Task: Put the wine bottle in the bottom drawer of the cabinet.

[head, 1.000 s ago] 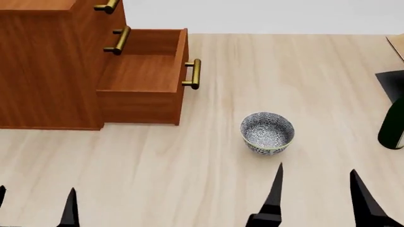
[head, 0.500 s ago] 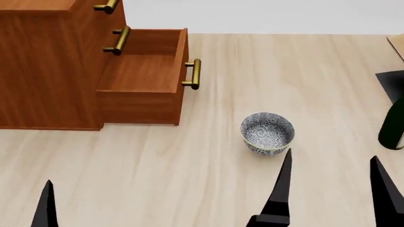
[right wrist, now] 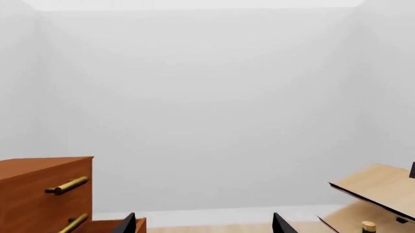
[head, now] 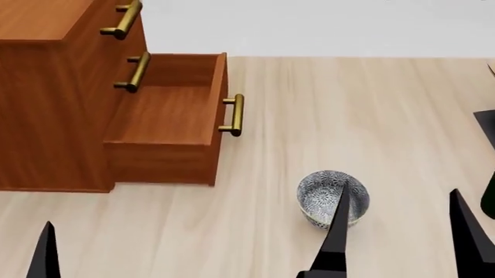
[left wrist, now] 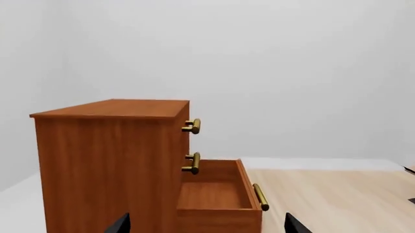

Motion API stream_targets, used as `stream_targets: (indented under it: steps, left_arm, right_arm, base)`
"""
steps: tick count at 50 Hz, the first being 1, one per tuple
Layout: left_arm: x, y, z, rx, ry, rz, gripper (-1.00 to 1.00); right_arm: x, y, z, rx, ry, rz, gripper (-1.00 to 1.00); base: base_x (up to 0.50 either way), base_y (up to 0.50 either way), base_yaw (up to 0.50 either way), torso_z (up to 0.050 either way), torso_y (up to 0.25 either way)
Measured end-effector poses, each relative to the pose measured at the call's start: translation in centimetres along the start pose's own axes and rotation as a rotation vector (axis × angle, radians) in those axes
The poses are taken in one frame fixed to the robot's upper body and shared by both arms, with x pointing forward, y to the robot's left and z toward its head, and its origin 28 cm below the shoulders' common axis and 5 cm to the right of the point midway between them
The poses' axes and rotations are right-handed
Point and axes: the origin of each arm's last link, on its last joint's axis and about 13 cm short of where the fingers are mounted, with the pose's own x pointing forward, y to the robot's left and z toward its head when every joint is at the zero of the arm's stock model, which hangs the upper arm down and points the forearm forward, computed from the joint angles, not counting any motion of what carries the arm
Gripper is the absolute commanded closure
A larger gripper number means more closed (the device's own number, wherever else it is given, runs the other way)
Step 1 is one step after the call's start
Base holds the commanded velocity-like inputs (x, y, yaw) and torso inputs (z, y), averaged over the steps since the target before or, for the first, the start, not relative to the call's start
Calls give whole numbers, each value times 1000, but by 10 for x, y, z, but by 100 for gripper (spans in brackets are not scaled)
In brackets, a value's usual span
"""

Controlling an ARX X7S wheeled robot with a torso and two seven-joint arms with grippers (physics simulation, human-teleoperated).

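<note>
Bottle first: wine bottle [head: 488,201] only a dark green sliver at the far right edge of head view, right of the right gripper [head: 402,220]; its axis & label can't be read there. Right wrist view shows only a tan cork tip [right wrist: 368,226] under a pale rack [right wrist: 376,187].

Right gripper jaws spread wide, empty; left finger overlaps the patterned bowl [head: 319,194] in view, contact unclear. Left gripper [left wrist: 206,224] jaws also wide apart, holding nothing.

Bottom drawer [head: 166,113] pulled out of cabinet [head: 46,98] toward the right, inside bare, brass handle [head: 233,115] on front. No writing legible.
</note>
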Motion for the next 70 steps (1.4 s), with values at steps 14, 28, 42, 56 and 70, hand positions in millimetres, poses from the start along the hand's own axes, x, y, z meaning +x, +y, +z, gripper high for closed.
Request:
stream_targets:
  steps: [14, 28, 42, 56, 70]
  left_arm:
    - [-1, 0, 0, -3, -10, 6, -100]
    - [-1, 0, 0, -4, -16, 2, -100]
    - [-1, 0, -2, -3, -20, -4, -100]
    - [-1, 1, -4, -6, -13, 4, -100]
    - [-1, 1, -4, -7, -8, 9, -100]
  right_arm:
    - [0, 0, -1, 5, 3, 10, -100]
    - [2, 0, -4, 34, 25, 14, -100]
    - [2, 0, -7, 38, 36, 12, -100]
    - [2, 0, -8, 37, 39, 17, -100]
    - [2, 0, -9, 23, 37, 21, -100]
  base:
    - [280, 59, 0, 0, 0]
    - [282, 57, 0, 0, 0]
    - [280, 6, 0, 0, 1]
    - [282, 0, 0, 0, 0]
    - [281, 0, 0, 0, 1]
